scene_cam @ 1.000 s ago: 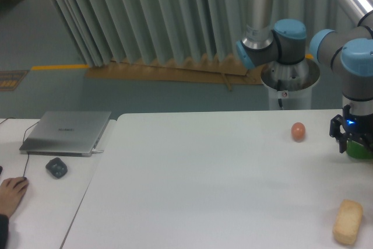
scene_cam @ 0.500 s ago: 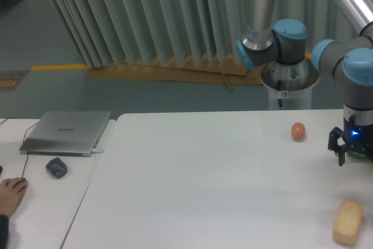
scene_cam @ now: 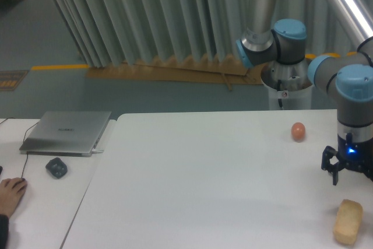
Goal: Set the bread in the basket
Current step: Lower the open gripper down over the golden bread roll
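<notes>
Resting on the smooth white worktop, the spongy oblong bread lies flat. End effector hovers just above the bread, prongs parted, empty.

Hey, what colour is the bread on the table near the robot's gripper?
Pale tan-yellow, plain with no pattern; the bread shows in the fixed camera view, bottom right.

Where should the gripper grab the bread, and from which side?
Probably across the middle of the bread, coming straight down from above. It lies flat on the table, an oblong slightly tilted, so the fingers should close on its narrow width. The gripper hangs just above and behind it; nothing crowds its sides.
</notes>
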